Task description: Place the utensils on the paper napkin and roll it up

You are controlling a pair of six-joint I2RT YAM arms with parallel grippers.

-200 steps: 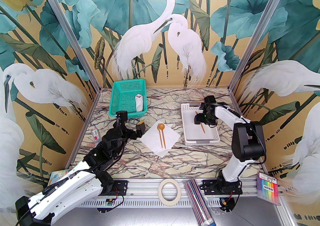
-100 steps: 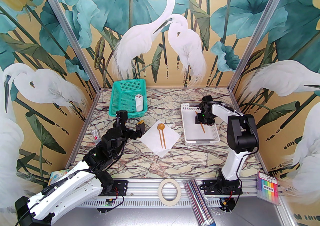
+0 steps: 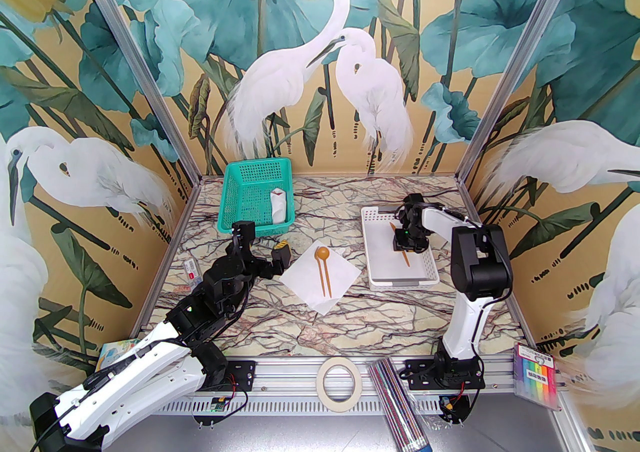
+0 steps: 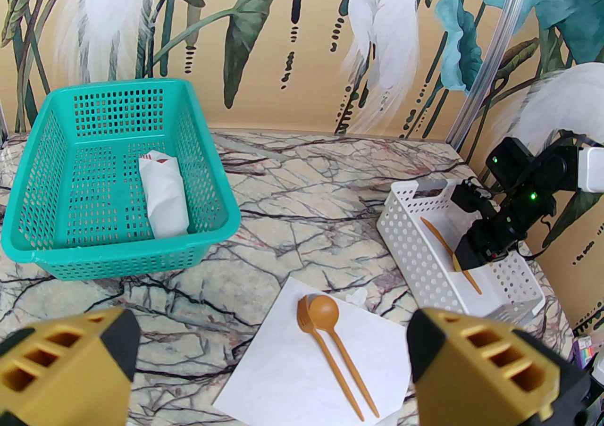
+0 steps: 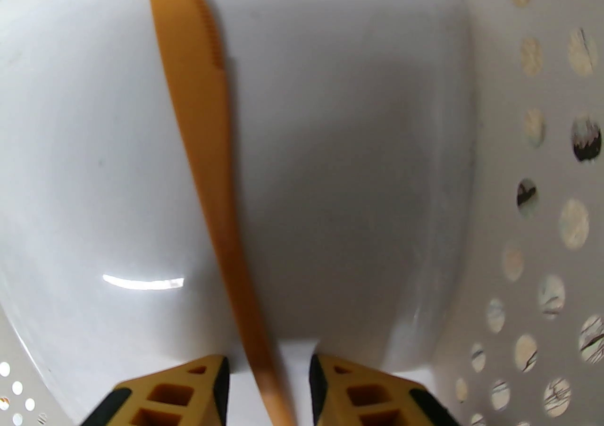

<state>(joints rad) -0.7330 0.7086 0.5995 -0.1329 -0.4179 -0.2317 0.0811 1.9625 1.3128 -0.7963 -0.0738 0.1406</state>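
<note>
Changed since a second back: the right arm is folding inward and its right end effector [image 3: 406, 246] is sinking lower into the white tray [image 3: 400, 284]. I am seeing nothing else shifting.

- Knife [image 5: 207, 131]: lying flat on the tray floor as the tray's sole content. Its long axis is running straight away from the right end effector, blade far, handle passing between the fingers.
- Right end effector: narrowed and straddling the handle, a sliver of gap showing each side. I am judging it not yet clamped.
- Left end effector [image 4: 271, 339]: spread wide, holding nothing, hovering beside the napkin, well apart from the knife. The right arm is sitting nearer.
- Paper napkin [image 3: 310, 285]: lying on the worktop, carrying spoon [image 4: 323, 313] and fork [image 4: 306, 315] side by side.
- Green basket [image 3: 230, 199]: holding one white rolled bundle [image 3: 279, 207].
</note>
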